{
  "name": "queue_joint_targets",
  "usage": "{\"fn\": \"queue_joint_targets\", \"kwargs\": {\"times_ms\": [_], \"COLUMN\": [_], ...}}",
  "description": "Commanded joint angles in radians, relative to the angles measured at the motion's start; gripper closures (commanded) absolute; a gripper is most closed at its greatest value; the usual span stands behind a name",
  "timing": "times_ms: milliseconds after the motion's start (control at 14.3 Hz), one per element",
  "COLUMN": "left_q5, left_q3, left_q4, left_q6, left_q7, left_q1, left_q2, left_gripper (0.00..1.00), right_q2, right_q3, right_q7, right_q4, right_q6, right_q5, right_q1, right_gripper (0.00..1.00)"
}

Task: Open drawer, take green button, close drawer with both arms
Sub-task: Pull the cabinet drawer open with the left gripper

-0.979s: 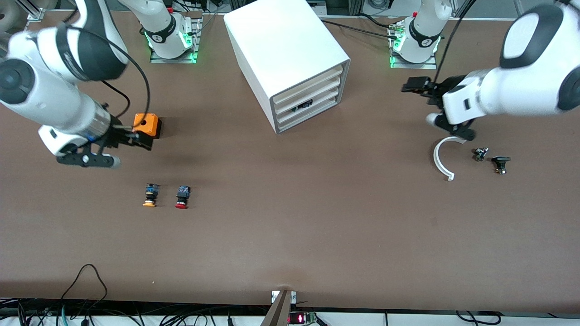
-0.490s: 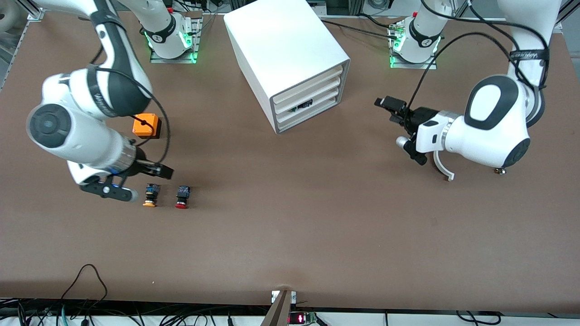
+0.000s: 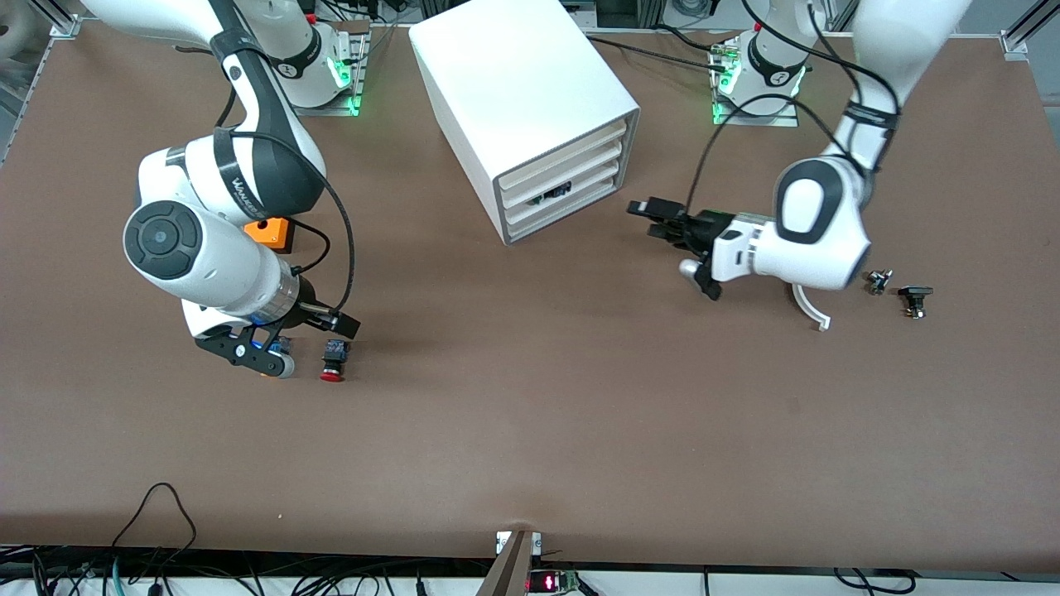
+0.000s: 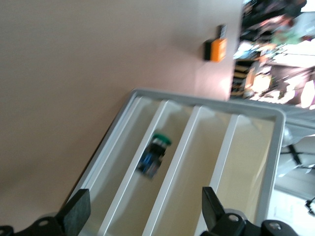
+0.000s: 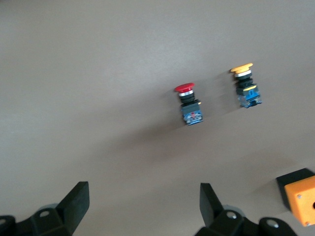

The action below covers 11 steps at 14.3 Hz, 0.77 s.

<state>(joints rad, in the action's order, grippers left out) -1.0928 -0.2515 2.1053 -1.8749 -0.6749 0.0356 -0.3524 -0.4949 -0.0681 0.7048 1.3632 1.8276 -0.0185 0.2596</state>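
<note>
The white cabinet (image 3: 530, 91) stands at the table's middle with four stacked drawers, all pushed in. The green-capped button (image 4: 156, 153) lies in one drawer (image 4: 147, 172), seen through the gap above its front. In the front view it shows as a dark shape (image 3: 553, 191) at the third drawer (image 3: 571, 201) from the top. My left gripper (image 3: 652, 218) is open and empty in front of the cabinet, apart from it; it also shows in the left wrist view (image 4: 145, 211). My right gripper (image 3: 335, 321) is open and empty high above the red-capped button (image 3: 332, 362); it also shows in the right wrist view (image 5: 142, 202).
An orange-capped button (image 5: 246, 84) lies beside the red one (image 5: 189, 104), mostly hidden under my right wrist in the front view. An orange box (image 3: 272, 233) sits farther from the camera. A white curved piece (image 3: 807, 305) and two small dark parts (image 3: 878, 281) (image 3: 915, 300) lie at the left arm's end.
My left gripper has swung in toward the cabinet's front. My right gripper has moved from the orange box to over the two loose buttons. Nothing was grasped.
</note>
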Motion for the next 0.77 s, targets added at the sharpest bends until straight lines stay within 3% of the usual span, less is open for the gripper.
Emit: {"fn": "queue_joint_targets", "kwargs": {"times_ms": [0,280,490,700], "left_q5": [-0.163,-0.215,-0.226,-0.229], "left_q3": [-0.026,-0.028,-0.054,-0.075], "left_q4": [0.103,0.154,0.168,0.173], "left_q6": [-0.050,-0.044,-0.044,-0.049], "left_q7": [-0.204,-0.376,-0.390,-0.420], "left_q1": [-0.008,-0.008,-0.005,-0.005], "left_q2": [-0.006,-0.072,-0.088,-0.121], "left_gripper": [0.12,0.23,0.40,0.42], "right_q2": [0.001,0.001,-0.013,-0.031], "right_q3": [0.002,-0.013,-0.013,-0.012], "right_q7": [0.070,0.205,0.275,0.350], "right_q4": [-0.052,-0.067,-0.091,-0.125], "right_q6": [-0.046,-0.054,-0.039,-0.042], "right_q5": [-0.023,-0.035,-0.089,-0.090], "right_q1": [0.030,0.073,0.090,0.119], "right_gripper": [0.01,0.01,0.01,0.01]}}
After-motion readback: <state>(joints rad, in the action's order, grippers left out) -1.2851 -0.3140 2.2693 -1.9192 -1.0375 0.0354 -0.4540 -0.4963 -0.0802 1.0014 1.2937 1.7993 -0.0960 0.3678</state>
